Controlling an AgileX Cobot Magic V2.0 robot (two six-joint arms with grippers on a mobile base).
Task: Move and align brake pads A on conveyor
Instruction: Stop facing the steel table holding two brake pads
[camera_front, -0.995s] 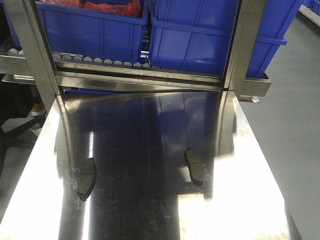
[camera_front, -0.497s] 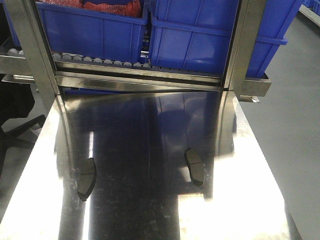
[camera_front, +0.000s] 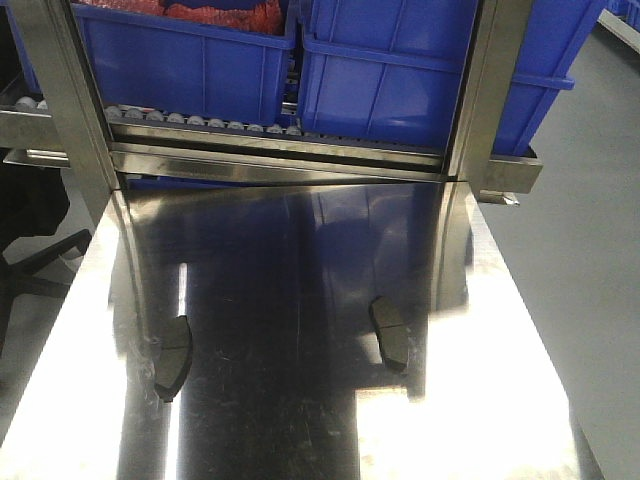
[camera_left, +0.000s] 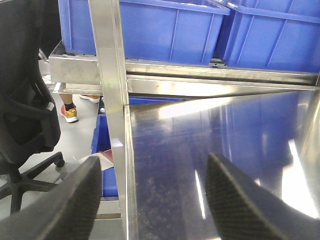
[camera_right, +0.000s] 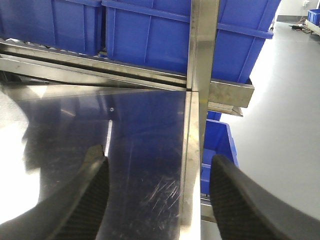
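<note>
Two brake pads lie flat on the shiny steel table, well apart from each other. The left brake pad sits near the table's left edge, its long side running roughly along that edge. The right brake pad lies right of the table's middle, slightly farther toward the table's far end, and is turned at a small angle. Both show a grey-brown face, and neither touches anything but the tabletop.

At the far end of the table stands a roller rack carrying blue bins. Its steel uprights rise from the table's two far corners.

In the left wrist view, the left gripper hovers over the table's left edge. Its dark textured fingers are spread wide with nothing between them. A black office chair and a foot in a red shoe are on the floor beyond that edge.

In the right wrist view, the right gripper hangs over the table's right edge. Its fingers are likewise spread wide and empty.
</note>
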